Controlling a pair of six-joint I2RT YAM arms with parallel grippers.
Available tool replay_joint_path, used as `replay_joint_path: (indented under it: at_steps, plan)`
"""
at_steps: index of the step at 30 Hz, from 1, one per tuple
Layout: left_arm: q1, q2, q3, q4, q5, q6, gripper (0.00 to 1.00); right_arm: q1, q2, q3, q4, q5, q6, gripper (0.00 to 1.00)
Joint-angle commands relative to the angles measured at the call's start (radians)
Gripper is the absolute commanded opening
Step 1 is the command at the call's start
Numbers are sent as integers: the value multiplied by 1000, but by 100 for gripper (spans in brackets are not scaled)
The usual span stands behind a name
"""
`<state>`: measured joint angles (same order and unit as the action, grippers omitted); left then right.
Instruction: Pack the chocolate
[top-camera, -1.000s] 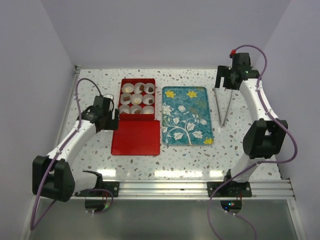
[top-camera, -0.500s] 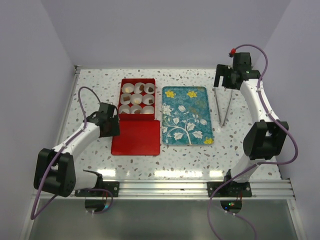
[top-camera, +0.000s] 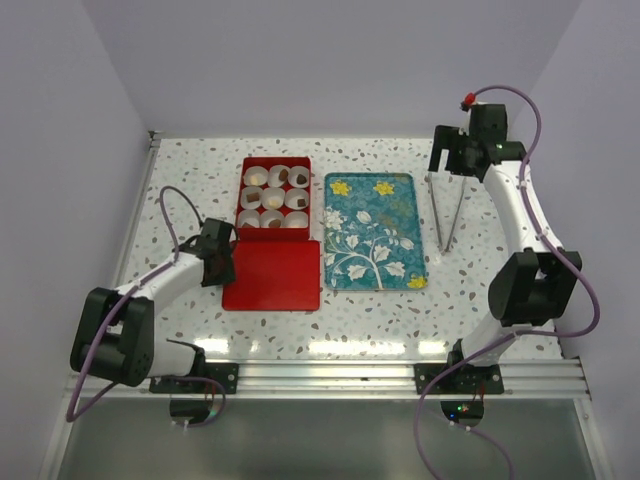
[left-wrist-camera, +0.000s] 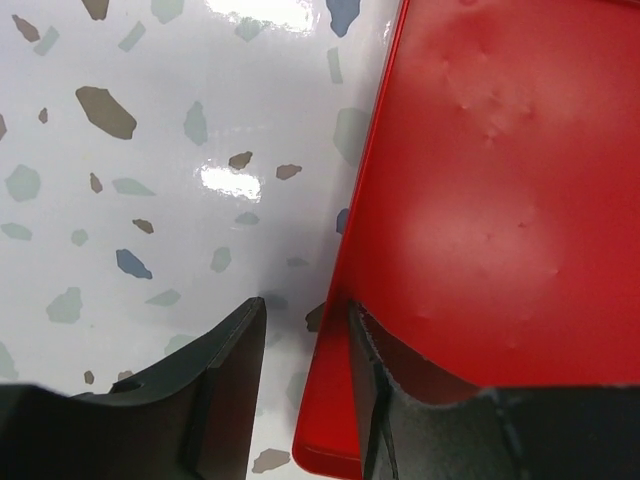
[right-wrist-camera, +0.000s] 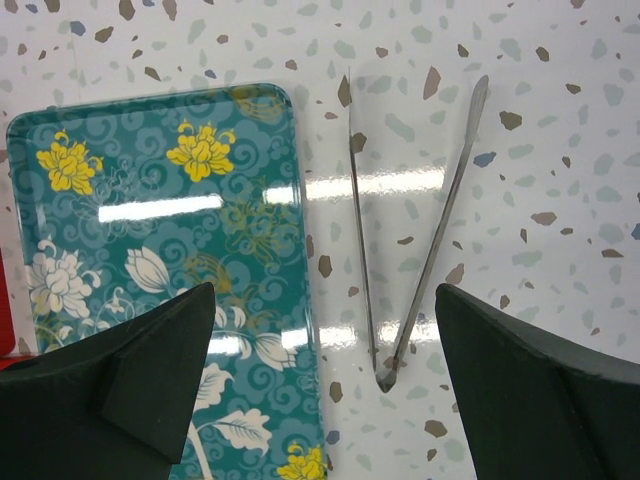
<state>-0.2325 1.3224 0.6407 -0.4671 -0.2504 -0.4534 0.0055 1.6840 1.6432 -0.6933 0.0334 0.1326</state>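
While we see the chocolate (top-camera: 283, 177) sitting in paper cups (top-camera: 276, 199) inside the red box (top-camera: 243, 190) | left tool (left-wrist-camera: 305, 318): jaws narrowly apart, astride the left edge of the red lid (left-wrist-camera: 480, 200) on the counter (left-wrist-camera: 150, 200) | right tool (right-wrist-camera: 322, 295): spread wide over the tongs (right-wrist-camera: 437, 220), beside the teal tray (right-wrist-camera: 130, 250)

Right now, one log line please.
left gripper: open, astride red lid edge | right gripper: open over tongs | chocolate: in red box
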Motion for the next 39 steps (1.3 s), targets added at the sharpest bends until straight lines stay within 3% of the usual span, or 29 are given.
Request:
replay_joint_path:
  at_steps: [1, 4, 7, 8, 13, 29, 39]
  plan:
    - [-7, 31, -15, 91, -3, -5, 43, -4, -53, -6, 26, -12, -2, 95]
    - [-7, 64, -21, 113, 7, 1, 40, -2, -58, -6, 25, -7, -5, 95]
    - [-7, 112, -12, 116, 13, 4, 27, -2, -63, -6, 25, -4, -8, 95]
    - [-7, 121, -9, 114, 13, 7, 17, -2, -66, -6, 25, -4, -8, 95]
    - [-7, 152, 4, 104, 28, 9, 1, -4, -66, -6, 21, -3, -11, 95]
    - [-7, -38, 99, 4, 191, 124, 0, -2, -67, -8, 8, -29, -10, 95]
    - [-7, -81, 172, -54, 278, 119, 0, -2, -75, -19, 2, -61, -7, 94]
